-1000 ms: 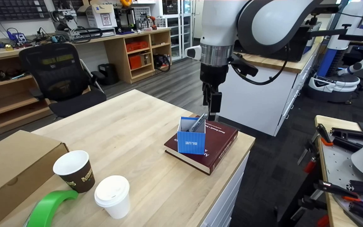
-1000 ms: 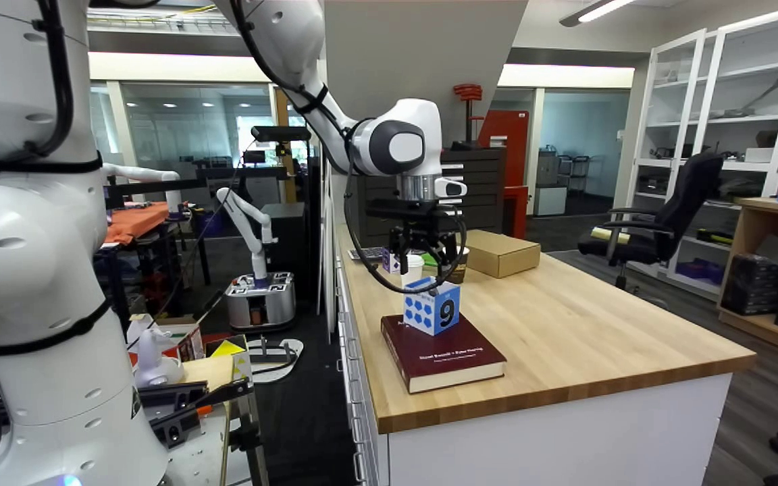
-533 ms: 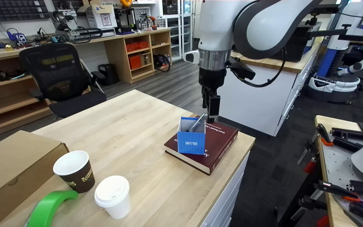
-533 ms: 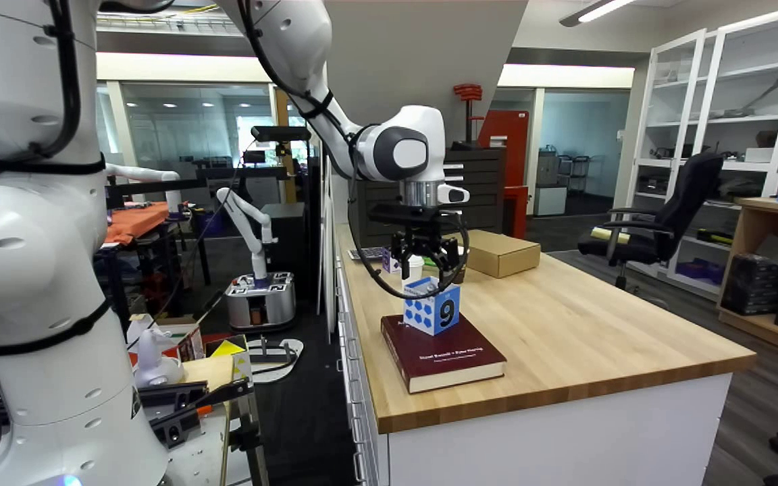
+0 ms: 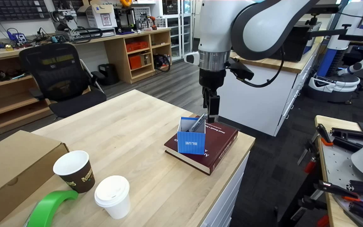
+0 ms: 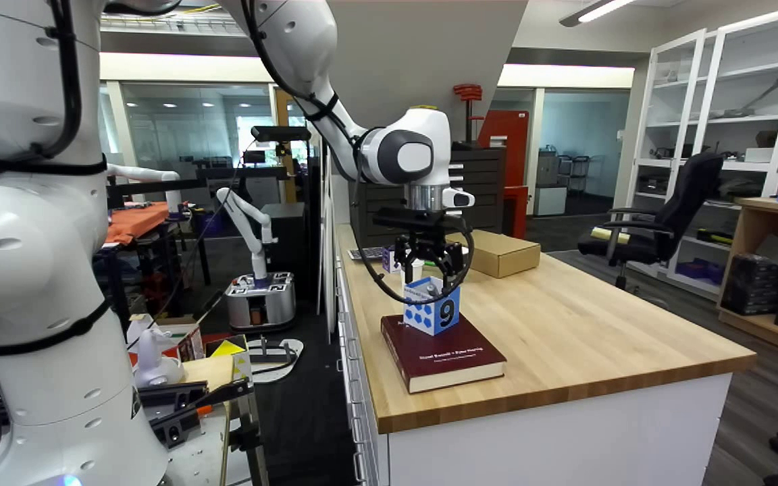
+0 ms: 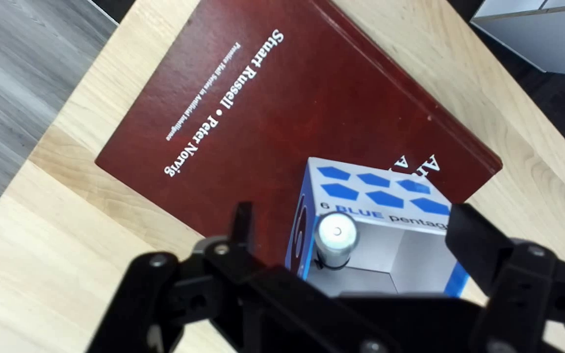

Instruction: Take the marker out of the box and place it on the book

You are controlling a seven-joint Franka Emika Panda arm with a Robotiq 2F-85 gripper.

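Note:
The small blue box [image 5: 191, 143] stands open-topped on the dark red book [image 5: 221, 134]; both also show in an exterior view, as the box [image 6: 433, 314] and the book [image 6: 450, 361]. The marker [image 5: 198, 123] leans in the box with its upper end above the rim. In the wrist view the marker's round pale end [image 7: 336, 234] shows at one corner of the box [image 7: 380, 191], over the book [image 7: 282, 113]. My gripper [image 7: 353, 220] is open and empty, its fingers apart on either side of the box opening. In an exterior view the gripper [image 5: 212, 119] hangs just beside the marker's top.
A large brown cardboard box [image 5: 17, 167], a dark paper cup [image 5: 80, 176], a white lidded cup [image 5: 113, 198] and a green curved object [image 5: 47, 206] are on the wooden table [image 5: 143, 151]. The book lies near the table's edge.
My gripper has come down a little and shifted slightly to one side over the box, remaining open. The box, marker and book have not moved.

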